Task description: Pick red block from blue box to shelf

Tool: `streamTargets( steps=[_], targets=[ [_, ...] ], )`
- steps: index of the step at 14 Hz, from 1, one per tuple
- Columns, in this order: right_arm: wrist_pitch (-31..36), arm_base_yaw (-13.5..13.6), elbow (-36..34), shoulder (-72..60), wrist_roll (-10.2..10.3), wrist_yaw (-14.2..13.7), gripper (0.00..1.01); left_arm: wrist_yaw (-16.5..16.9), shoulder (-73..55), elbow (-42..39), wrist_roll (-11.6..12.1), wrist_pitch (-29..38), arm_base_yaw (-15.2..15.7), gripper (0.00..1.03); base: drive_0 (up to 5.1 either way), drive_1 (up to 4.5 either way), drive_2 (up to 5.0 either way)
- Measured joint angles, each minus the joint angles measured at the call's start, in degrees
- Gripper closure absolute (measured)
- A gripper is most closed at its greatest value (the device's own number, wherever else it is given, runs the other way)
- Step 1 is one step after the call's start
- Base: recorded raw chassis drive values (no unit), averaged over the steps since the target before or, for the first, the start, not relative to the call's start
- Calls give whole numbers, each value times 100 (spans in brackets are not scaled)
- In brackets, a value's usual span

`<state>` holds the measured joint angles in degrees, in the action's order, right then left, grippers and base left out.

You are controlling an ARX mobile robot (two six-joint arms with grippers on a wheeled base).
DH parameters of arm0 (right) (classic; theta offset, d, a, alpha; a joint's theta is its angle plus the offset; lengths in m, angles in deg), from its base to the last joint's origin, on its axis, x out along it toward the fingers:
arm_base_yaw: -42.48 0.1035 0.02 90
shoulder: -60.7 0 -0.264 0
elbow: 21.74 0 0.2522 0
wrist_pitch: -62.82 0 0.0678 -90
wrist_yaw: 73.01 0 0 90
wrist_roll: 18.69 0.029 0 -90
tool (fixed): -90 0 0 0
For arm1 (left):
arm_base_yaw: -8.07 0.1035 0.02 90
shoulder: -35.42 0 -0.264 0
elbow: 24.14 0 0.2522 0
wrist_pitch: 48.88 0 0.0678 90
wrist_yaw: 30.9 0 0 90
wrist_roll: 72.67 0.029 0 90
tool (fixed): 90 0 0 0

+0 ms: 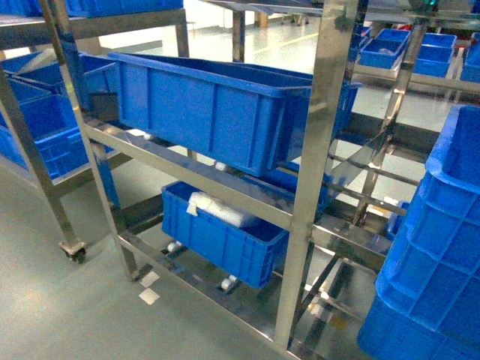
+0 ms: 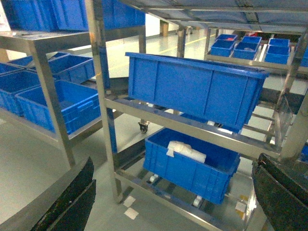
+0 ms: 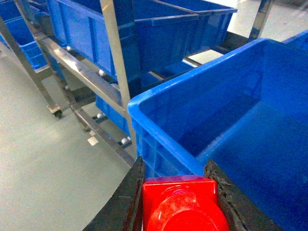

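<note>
My right gripper (image 3: 174, 168) is shut on the red block (image 3: 183, 204), a glossy red brick whose round stud faces the camera, pinched between the two black fingers (image 3: 126, 197). It hangs over the near corner of a dark blue ribbed crate (image 3: 231, 120). The steel shelf (image 1: 311, 150) stands ahead, its angle post (image 3: 115, 57) to the left of the held block. The left gripper (image 2: 174, 163) is open with nothing between its fingers (image 2: 72, 202), facing the shelf (image 2: 98, 72). The blue box is in view. Neither gripper shows in the head view.
The shelf's middle tier carries a large dark blue crate (image 1: 217, 112). Below it, a smaller crate (image 1: 225, 232) holds a white bundle (image 1: 221, 210). Stacked blue crates (image 1: 435, 262) rise at the right. Another rack on casters (image 1: 75, 251) stands to the left on grey floor.
</note>
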<state>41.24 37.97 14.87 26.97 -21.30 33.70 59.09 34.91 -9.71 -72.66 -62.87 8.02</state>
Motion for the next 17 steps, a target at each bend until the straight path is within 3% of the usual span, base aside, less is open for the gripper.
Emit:
streamTargets(
  steps=[17],
  targets=[
    [4,0,0,-26,0,0,73,0,0,0,0,2,-2,5,-152,63,-367]
  ],
)
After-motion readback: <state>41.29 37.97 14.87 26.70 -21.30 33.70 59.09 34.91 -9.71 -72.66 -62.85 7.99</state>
